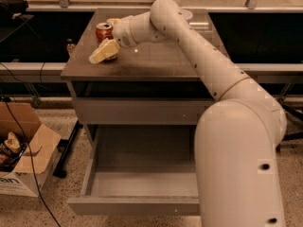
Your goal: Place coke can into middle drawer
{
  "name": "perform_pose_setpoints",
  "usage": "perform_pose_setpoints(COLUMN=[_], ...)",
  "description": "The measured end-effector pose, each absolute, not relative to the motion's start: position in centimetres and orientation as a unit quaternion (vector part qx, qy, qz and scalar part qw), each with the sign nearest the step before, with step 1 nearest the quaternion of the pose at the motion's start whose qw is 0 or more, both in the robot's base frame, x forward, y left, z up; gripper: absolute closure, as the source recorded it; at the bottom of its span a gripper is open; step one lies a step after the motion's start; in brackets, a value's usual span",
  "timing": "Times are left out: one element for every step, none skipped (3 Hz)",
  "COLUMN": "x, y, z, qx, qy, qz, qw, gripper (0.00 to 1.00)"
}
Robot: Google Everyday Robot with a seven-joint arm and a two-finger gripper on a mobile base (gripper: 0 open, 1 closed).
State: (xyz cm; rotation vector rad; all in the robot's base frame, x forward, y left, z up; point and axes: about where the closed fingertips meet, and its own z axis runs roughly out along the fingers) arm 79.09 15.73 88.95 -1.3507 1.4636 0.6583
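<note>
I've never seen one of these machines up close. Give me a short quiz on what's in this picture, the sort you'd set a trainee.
1. Where on the grey cabinet does the small red-orange soda can stand?
2. True or false: the wide shallow grey middle drawer is pulled open.
3. The robot's cream gripper is: A) at the soda can; B) down inside the middle drawer; C) tucked against the robot's own body.

Key
1. On its top, towards the near left corner as the camera sees it.
2. True.
3. A.
</note>
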Motion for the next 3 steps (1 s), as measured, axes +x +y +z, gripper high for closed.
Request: perform_pose_setpoints(x=[80.3, 80.93, 81.28], y=[16.62, 17.21, 17.05], z=[88.22, 87.69, 87.52], qx=[-0.551, -0.551, -0.547], qy=[0.606, 0.61, 0.615], qz=[0.289, 0.294, 0.293], qw=[0.496, 0.489, 0.486], gripper=[0.0, 0.16, 0.39])
